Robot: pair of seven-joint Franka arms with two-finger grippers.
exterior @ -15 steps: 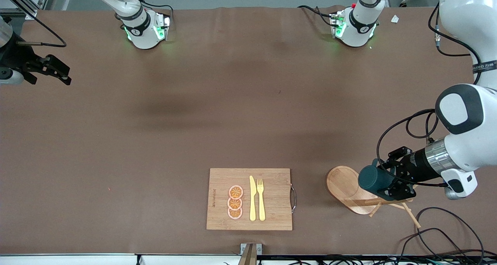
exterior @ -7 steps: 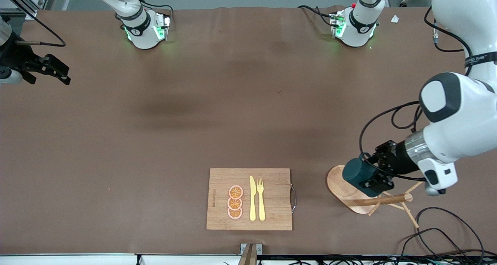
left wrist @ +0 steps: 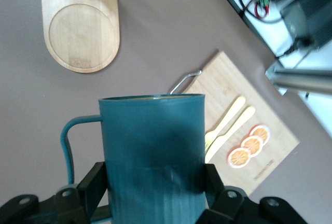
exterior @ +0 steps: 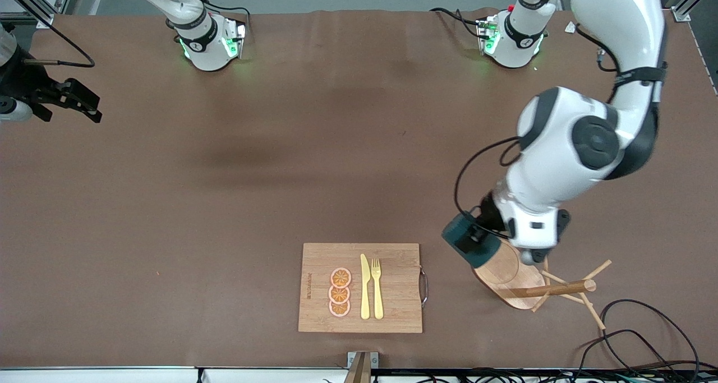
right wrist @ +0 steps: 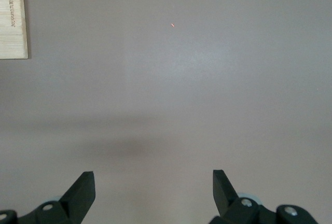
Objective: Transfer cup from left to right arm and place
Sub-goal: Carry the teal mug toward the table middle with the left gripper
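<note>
The left claw (left wrist: 150, 193) grips the dark teal cup (exterior: 470, 240) by its ribbed sides, carrying it in the air over the edge of the oval wooden stand base (exterior: 507, 271), beside the bamboo cutting board (exterior: 392, 259) toward the left arm's end of the counter (exterior: 280, 175). The right claw (right wrist: 153, 190) waits with its fingers spread wide and empty, well apart at the right arm's end, with the cup far closer to the left arm
</note>
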